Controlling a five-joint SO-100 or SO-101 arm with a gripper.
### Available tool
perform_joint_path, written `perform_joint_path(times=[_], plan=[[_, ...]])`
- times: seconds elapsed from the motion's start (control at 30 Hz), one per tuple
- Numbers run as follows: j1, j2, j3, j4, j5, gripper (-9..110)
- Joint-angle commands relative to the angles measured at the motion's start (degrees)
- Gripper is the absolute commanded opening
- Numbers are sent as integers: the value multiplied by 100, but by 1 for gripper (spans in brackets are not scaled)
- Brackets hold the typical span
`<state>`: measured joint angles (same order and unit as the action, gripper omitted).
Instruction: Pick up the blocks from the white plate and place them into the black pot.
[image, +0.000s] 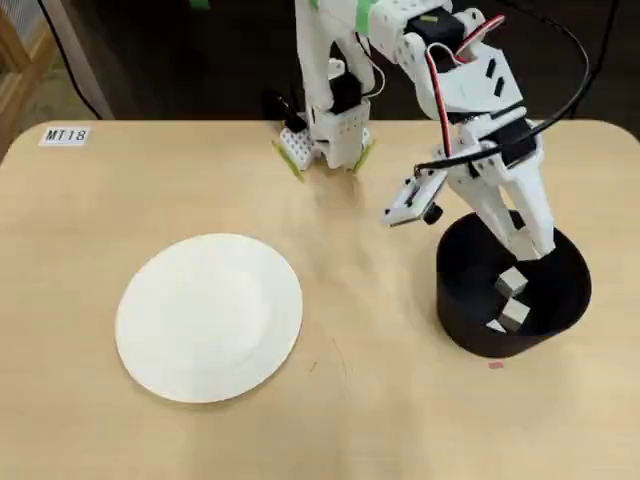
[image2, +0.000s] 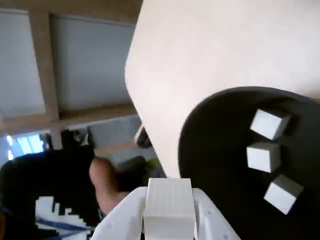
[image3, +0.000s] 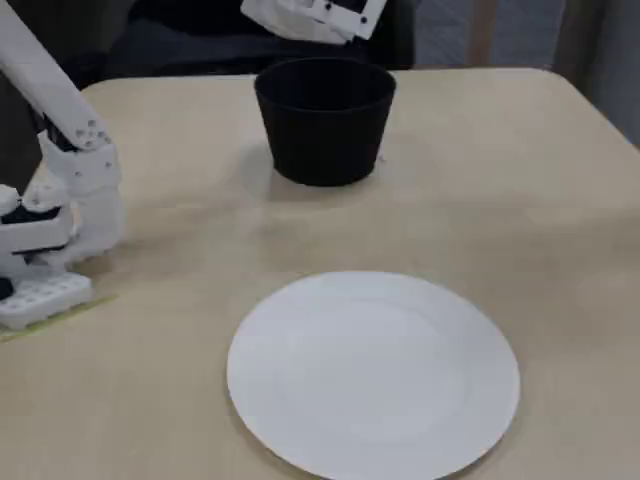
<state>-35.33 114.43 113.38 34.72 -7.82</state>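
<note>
Overhead view has my arm reaching from the top middle of the frame down to the right, with the claw (image: 535, 250) hanging over the back rim of the black pot (image: 455, 300), which sits at the right side of the table (image: 380, 420). I can make out a couple of pale cubes down inside the pot, lower right of the frame, below the fingertips.

The wrist view tells me more. At the bottom middle of that frame the claw (image2: 168, 212) is clamped on a block (image2: 168, 202), a whitish cube sitting squarely between the two white fingers (image2: 125, 215). So it's grasping one block, and that block is up in the claw, not in the pot yet. Three more blocks (image2: 263, 156) lie on the pot's dark floor at the right side of the frame, in a rough line from upper right to lower right, all well apart from the held one and clear of the fingers.

From the fixed view the pot (image3: 325, 125) stands at the top middle, and only a bit of the arm shows above it at the top edge, so I can't see the claw tips there. The white plate (image3: 300, 420) fills the lower middle of that frame, well apart from the pot, and it looks bare.
</note>
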Motion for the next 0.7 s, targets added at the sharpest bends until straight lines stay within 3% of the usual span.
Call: perform_joint_path(times=[0.0, 0.27, 0.33, 0.47, 0.67], plan=[[-97, 316, 272, -404, 88, -2], [-18, 211, 510, -677, 141, -2], [-18, 211, 510, -677, 114, 4], [-9, 255, 510, -606, 0, 27], [44, 299, 475, -598, -53, 31]])
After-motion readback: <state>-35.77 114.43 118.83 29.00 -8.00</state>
